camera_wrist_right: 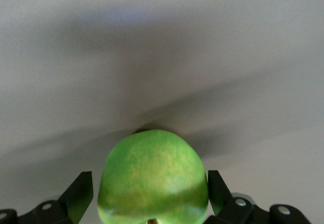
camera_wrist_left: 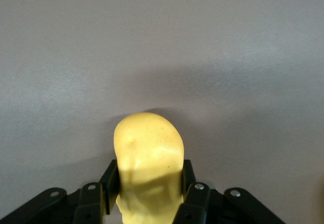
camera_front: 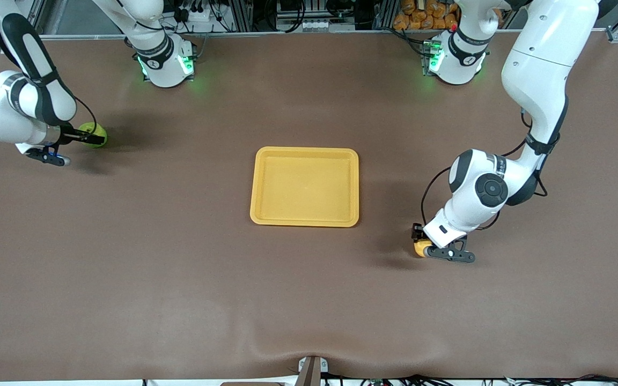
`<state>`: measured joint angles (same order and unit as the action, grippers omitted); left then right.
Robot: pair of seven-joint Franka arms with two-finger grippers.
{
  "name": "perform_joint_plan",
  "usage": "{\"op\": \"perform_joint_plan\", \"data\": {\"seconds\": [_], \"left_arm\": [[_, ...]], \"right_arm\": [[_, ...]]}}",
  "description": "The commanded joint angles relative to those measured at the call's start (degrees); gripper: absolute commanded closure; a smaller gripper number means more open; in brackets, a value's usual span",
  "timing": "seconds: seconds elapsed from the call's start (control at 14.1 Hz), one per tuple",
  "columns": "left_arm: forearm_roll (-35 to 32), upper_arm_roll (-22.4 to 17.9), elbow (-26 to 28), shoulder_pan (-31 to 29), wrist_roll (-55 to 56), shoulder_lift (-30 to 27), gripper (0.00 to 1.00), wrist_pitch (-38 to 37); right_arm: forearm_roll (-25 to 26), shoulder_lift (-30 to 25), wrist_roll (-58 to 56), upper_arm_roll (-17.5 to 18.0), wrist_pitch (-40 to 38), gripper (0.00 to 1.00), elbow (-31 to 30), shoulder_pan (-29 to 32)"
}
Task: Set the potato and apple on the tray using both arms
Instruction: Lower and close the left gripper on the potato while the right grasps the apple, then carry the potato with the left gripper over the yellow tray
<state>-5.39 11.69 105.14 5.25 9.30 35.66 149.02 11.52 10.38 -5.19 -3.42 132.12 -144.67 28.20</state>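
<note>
Potato (camera_wrist_left: 148,158) lies lengthwise between left gripper's (camera_wrist_left: 148,188) jaws (clamped).

One tray (camera_front: 304,186), one potato (camera_front: 421,248), one apple (camera_front: 94,134), two arms, each with one pincer, on one table (camera_front: 180,268).

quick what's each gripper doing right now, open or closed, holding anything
Left gripper: closed on the potato, down at the table.
Right gripper: open, fingers either side of the apple, not gripping it yet.

Potato (camera_wrist_left: 148,165) pinched, seemingly tabled; apple (camera_wrist_right: 153,178) between fingers; tray (camera_front: 304,186) bare.
</note>
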Motion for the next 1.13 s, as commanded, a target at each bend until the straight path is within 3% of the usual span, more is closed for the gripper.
{"op": "perform_joint_plan", "data": {"seconds": [0.0, 0.14, 0.21, 0.28, 0.5, 0.71, 1.06], "left_arm": [[-0.9, -0.4, -0.8, 0.7, 0.3, -0.8, 1.00, -2.1], [-0.9, -0.4, -0.9, 0.8, 0.3, -2.0, 1.00, -4.1], [-0.8, -0.3, -1.0, 0.9, 0.3, -2.6, 1.00, -5.3], [-0.8, -0.1, -1.0, 1.3, 0.4, -3.3, 1.00, -6.5], [-0.8, 0.0, -1.9, 2.4, 0.7, -4.8, 1.00, -10.2], [-0.8, 0.2, -3.5, 4.8, 3.8, -5.4, 1.00, -13.9], [-0.8, 0.2, -5.5, 9.8, 7.2, -5.4, 1.00, -16.0]], "right_arm": [[1.3, 0.3, 0.1, 1.0, 1.3, 0.03, -1.1, 2.2], [1.3, 0.3, 0.2, 1.0, 1.0, 0.45, -1.1, 2.3], [1.3, 0.3, 0.0, 1.0, 0.8, 0.73, -1.1, 2.2], [1.3, 0.5, -0.1, 1.1, 0.2, 0.89, -0.9, 2.3], [1.2, 0.5, 0.0, 1.2, -3.2, 0.97, 0.6, 2.0], [0.9, 0.4, 0.3, 1.4, -9.6, 0.98, 3.2, 0.9], [0.4, 0.4, 0.3, 1.6, -10.8, 0.97, 4.6, 0.4]]}}
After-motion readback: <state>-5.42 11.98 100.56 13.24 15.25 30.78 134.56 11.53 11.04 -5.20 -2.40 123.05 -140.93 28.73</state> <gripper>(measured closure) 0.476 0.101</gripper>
